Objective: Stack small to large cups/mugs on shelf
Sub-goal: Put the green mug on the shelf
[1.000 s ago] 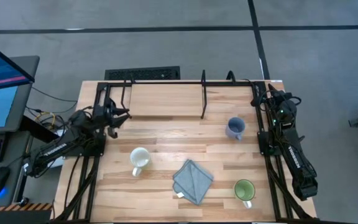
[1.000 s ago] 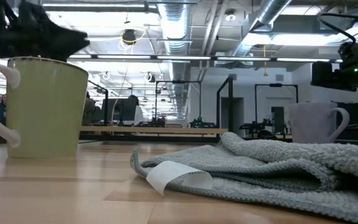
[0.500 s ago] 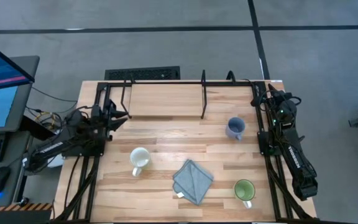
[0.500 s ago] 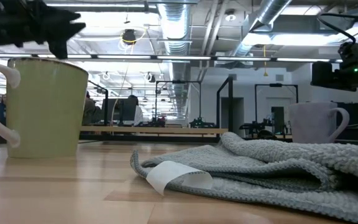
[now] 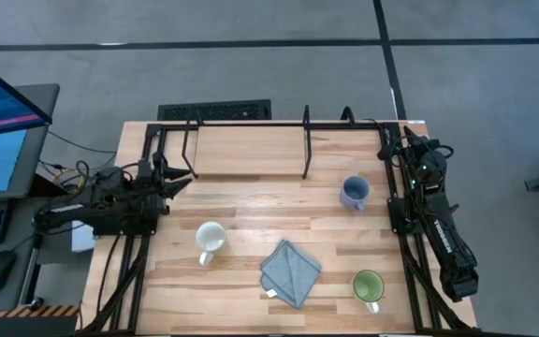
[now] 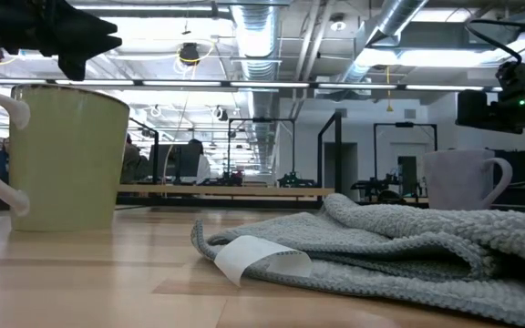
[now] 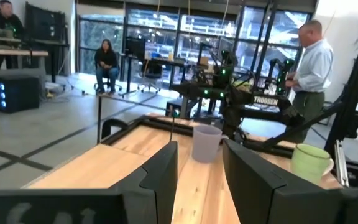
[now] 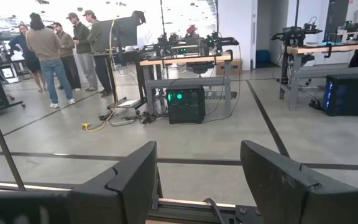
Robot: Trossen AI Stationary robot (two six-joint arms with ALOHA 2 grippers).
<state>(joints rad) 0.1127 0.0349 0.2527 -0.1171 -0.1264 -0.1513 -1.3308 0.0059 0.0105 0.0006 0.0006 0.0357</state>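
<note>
1. Low view cuts off the green mug (image 5: 210,241) handle; grey knitted cloth (image 5: 290,271) hides the tabletop.
2. Left gripper (image 5: 178,178), at nine o'clock, slightly parted, empty.
3. Right gripper (image 8: 197,180) wide apart, empty.
4. Blue-grey mug (image 5: 354,193) near shelf (image 5: 251,150); green mug (image 5: 368,286) at five o'clock.

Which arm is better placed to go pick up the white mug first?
Probably the left. The left hand sits at the table's left edge, close to the white mug. The right hand waits at the far right corner, nearer the blue-grey mug.

Robotics lab: more robot rigs (image 7: 229,93), workbenches (image 8: 185,68), ceiling ducts (image 6: 253,27).
</note>
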